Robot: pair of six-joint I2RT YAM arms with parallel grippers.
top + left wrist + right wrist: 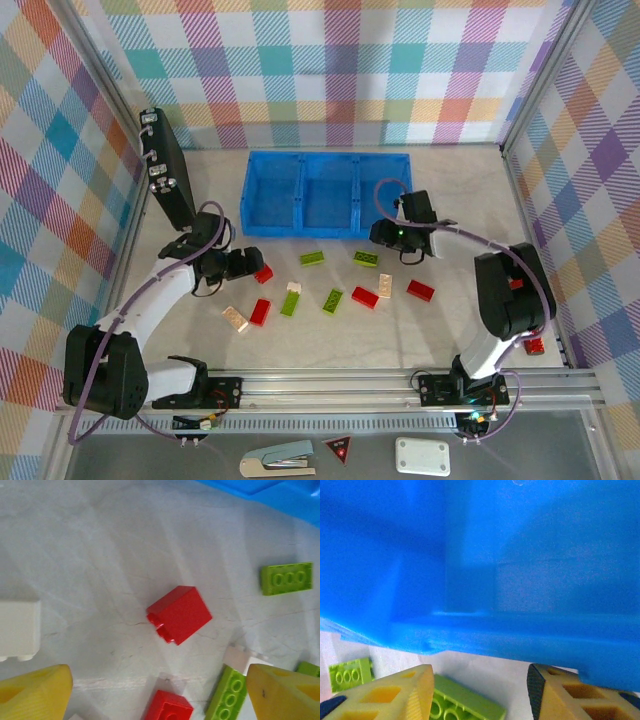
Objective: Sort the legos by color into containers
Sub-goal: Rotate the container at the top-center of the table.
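Left gripper (250, 266): arm extended forward-right, held low over pale table (450, 330), jaws spread wide, empty; small red plastic brick (179, 614) seen below between fingers.
Right gripper (388, 238): wrist angled toward near wall of blue three-compartment plastic tray (325, 190), jaws parted, empty; lime green studded brick (465, 700) lying beneath.

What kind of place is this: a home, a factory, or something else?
Probably a robot lab test cell: two robot arms bolted to an aluminium rail, plaid panels walling in the table, and toy bricks beside a blue tray as practice items.
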